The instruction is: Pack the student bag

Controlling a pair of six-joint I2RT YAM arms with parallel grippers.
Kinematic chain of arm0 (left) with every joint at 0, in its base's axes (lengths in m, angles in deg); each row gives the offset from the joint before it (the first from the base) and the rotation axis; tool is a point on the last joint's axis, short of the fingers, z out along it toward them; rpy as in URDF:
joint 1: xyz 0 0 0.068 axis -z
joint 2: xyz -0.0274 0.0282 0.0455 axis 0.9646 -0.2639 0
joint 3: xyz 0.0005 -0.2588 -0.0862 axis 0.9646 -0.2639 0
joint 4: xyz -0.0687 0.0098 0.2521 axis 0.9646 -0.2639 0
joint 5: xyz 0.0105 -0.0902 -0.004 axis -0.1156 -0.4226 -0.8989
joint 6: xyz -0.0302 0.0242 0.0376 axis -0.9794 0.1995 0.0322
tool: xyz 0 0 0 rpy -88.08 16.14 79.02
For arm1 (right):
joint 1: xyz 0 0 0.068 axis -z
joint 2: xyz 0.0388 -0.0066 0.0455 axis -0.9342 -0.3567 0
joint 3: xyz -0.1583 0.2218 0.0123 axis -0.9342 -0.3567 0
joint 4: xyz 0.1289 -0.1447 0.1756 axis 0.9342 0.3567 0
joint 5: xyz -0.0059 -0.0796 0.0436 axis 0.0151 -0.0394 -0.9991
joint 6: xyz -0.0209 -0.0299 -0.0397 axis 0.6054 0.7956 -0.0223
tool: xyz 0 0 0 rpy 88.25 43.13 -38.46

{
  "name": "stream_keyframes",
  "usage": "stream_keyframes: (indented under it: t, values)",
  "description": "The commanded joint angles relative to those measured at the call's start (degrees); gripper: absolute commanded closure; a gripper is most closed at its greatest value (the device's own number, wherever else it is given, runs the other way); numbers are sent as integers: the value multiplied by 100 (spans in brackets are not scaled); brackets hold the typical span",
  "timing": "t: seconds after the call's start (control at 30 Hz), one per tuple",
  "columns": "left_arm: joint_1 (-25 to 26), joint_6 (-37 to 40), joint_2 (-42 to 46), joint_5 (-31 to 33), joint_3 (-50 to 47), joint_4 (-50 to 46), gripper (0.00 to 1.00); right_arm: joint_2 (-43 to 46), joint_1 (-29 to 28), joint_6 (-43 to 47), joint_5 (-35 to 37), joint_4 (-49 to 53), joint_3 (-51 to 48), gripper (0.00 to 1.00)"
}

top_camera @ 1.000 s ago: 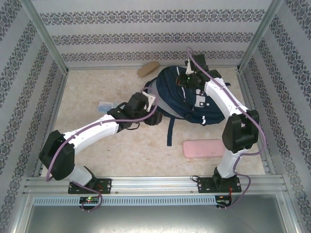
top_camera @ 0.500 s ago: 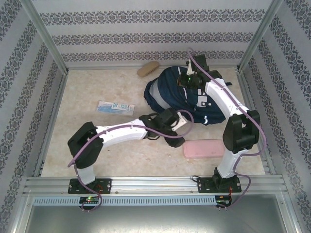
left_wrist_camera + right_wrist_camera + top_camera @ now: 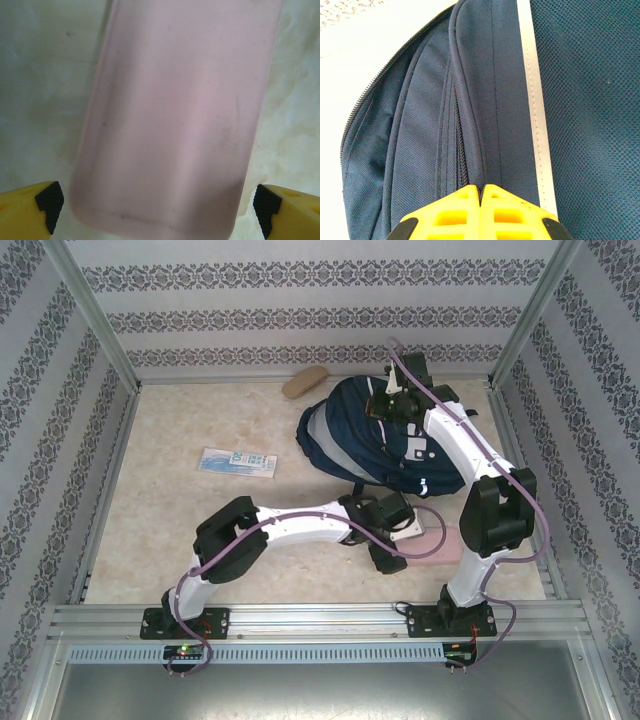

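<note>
Pose of the two arms. The left arm is folded at the elbow and reaches across to the right, wrist turned downward. The left gripper has its jaws spread wide, black-padded yellow fingertips far apart. The right arm stretches forward from a raised elbow. The right gripper has its jaws pressed together, yellow fingers meeting without a gap.

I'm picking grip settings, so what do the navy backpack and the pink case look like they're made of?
The student bag looks like matte woven synthetic cloth, perhaps nylon or polyester: weave grain, stitched seams, zipper teeth. The pink case looks like smooth, matte plastic or silicone: even surface, rounded corners, no weave; stiff or soft, I cannot tell.
</note>
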Motion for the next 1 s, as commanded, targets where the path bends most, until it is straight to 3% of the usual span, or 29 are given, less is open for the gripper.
stream_keyframes:
  t: [0.0, 0.43, 0.67, 0.97]
  values:
    - [73, 292, -212, 252, 333, -381, 0, 129, 167, -63, 235, 203, -115, 100]
    - [116, 501, -868, 208, 909, -701, 0, 155, 160, -84, 201, 229, -129, 100]
    - [118, 384, -1087, 964, 1032, -671, 0, 155, 145, -160, 154, 203, -195, 100]
    - [7, 124, -624, 1672, 738, -323, 1, 170, 131, -170, 156, 194, -229, 100]
